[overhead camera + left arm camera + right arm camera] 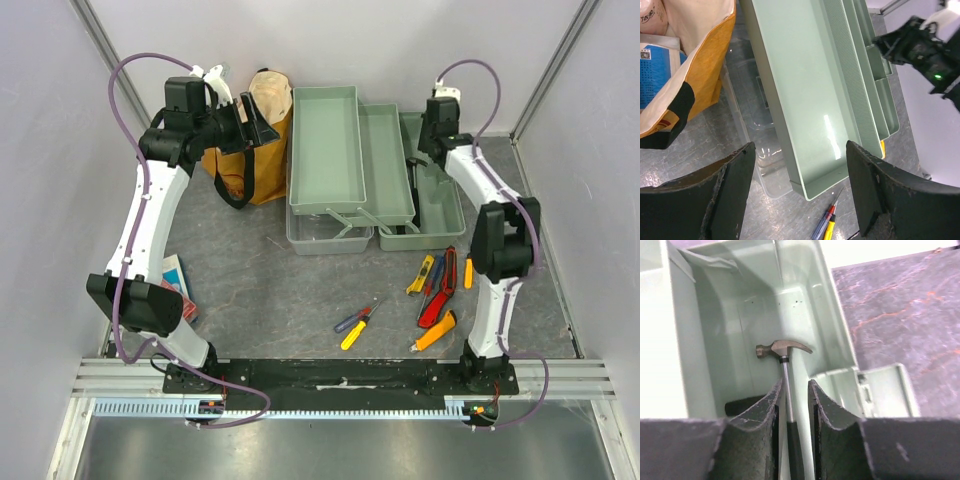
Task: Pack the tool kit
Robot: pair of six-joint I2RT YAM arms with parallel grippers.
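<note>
Right wrist view: the hammer (782,349) lies in the deep end compartment of the toolbox (740,325). Its steel head is plain at mid-frame, but its black grip runs down between the fingers and is cut off by the bottom edge. A dark shape (742,405) low in the compartment, just left of the fingers, is too hidden to name. The right gripper (795,384) has its jaws only narrowly apart, one on each side of the shaft. A sliver of gap shows to the right of the shaft, and whether the pads pinch the grip lower down cannot be told.

In the top view that gripper and its arm cover part of the box's right-hand section at upper right of centre, but the hammer shows just left of the gripper. The trays (325,150) stand fanned open at upper centre, with the clear lid (315,237) at their lower left. Loose on the table (280,290) at lower right lie a screwdriver (352,328), an orange-handled tool (436,331) and a red-handled tool (438,300). The booklet (177,275) at lower left is half hidden by the left arm.

In the left wrist view the left gripper (800,145) hovers above the long tray, jaws wide, holding and touching nothing. The mustard bag (710,75) is cut off at upper left; a blue printed item (655,70) inside it is unreadable.
</note>
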